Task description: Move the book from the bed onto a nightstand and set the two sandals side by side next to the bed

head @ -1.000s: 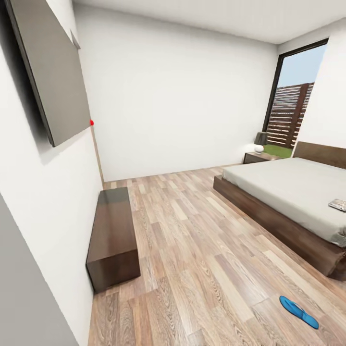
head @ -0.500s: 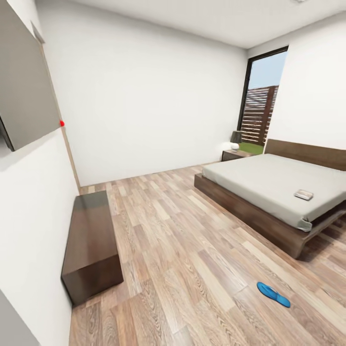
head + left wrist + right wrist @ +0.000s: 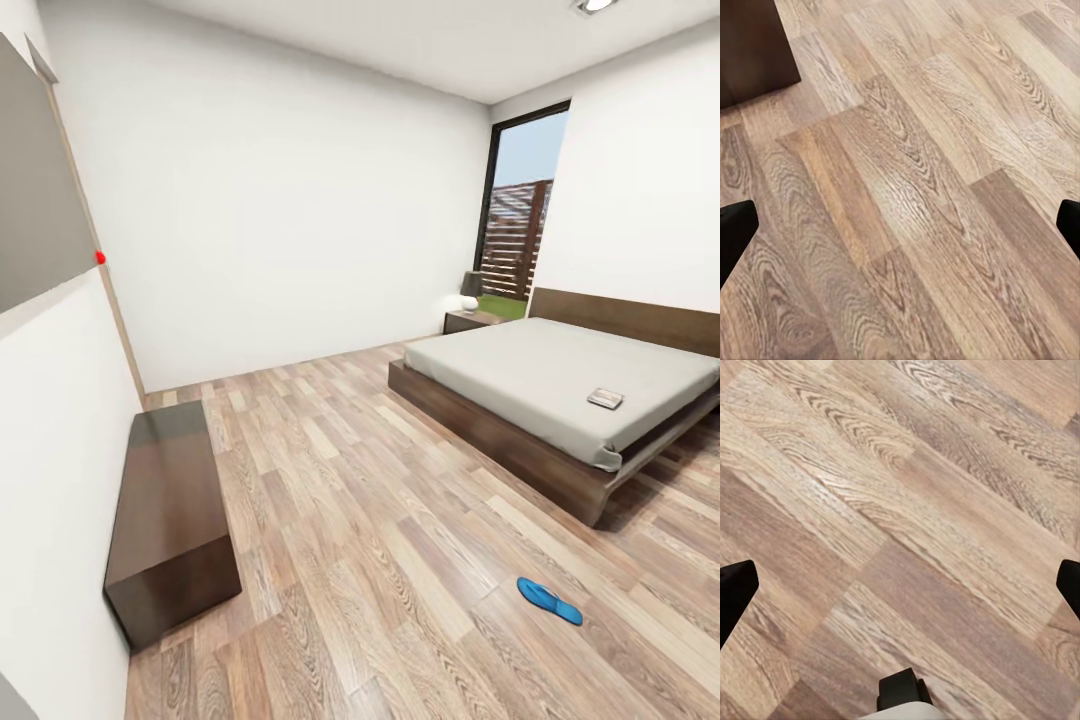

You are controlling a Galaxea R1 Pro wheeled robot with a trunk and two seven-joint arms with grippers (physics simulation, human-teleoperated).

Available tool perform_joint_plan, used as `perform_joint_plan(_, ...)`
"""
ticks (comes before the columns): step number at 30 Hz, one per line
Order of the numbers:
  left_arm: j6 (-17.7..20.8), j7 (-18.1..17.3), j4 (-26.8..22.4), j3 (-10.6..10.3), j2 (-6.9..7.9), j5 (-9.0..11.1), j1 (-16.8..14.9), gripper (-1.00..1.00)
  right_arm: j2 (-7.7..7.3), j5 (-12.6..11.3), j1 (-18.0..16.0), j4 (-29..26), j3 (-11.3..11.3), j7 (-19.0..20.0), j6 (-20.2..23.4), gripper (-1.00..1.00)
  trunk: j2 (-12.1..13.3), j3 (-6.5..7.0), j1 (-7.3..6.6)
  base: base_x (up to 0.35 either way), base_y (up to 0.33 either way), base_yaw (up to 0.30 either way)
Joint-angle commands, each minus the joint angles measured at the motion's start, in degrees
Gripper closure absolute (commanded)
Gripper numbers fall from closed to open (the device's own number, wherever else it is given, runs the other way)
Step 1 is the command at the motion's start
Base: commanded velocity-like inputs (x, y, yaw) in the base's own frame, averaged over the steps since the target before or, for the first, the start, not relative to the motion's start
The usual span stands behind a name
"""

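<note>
Facing bedroom's plank floor (image 3: 380, 500)

White walls, plank floor (image 3: 380, 520), dark bench (image 3: 168, 515), tall window (image 3: 515, 215) w/ daylight.

the bed (image 3: 560, 385) fills the right middle of the head frame, its headboard against the right-hand wall. the book (image 3: 605, 398) lies on the mattress toward the right edge of the frame, near the bed's foot end. a nightstand (image 3: 468, 320) stands just behind the bed's far side, below the window (image 3: 518, 215), with a lamp (image 3: 468, 290) on top of it. one sandal (image 3: 549, 600) lies on the floor (image 3: 380, 520) at lower right, in front of the bed and well apart from it. a long bench (image 3: 170, 515) sits at lower left along the left wall, under the tv (image 3: 40, 210) at upper left.
</note>
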Motion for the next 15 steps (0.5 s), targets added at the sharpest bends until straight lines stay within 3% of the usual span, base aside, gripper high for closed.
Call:
perform_joint_plan(1,-0.2,0.0,0.0,0.0,-0.02,0.0,0.0,-1.0,-0.01,-0.6,0.0,0.0,0.1,0.0,-0.2,-1.0,0.0,-0.06,0.0,0.0,0.0,-0.004)
perform_joint_plan(15,-0.2,0.0,0.0,0.0,-0.02,0.0,0.0,-1.0,-0.06,-0.5,0.0,0.0,0.2,0.0,-0.2,-1.0,0.0,-0.06,0.0,0.0,0.0,-0.024)
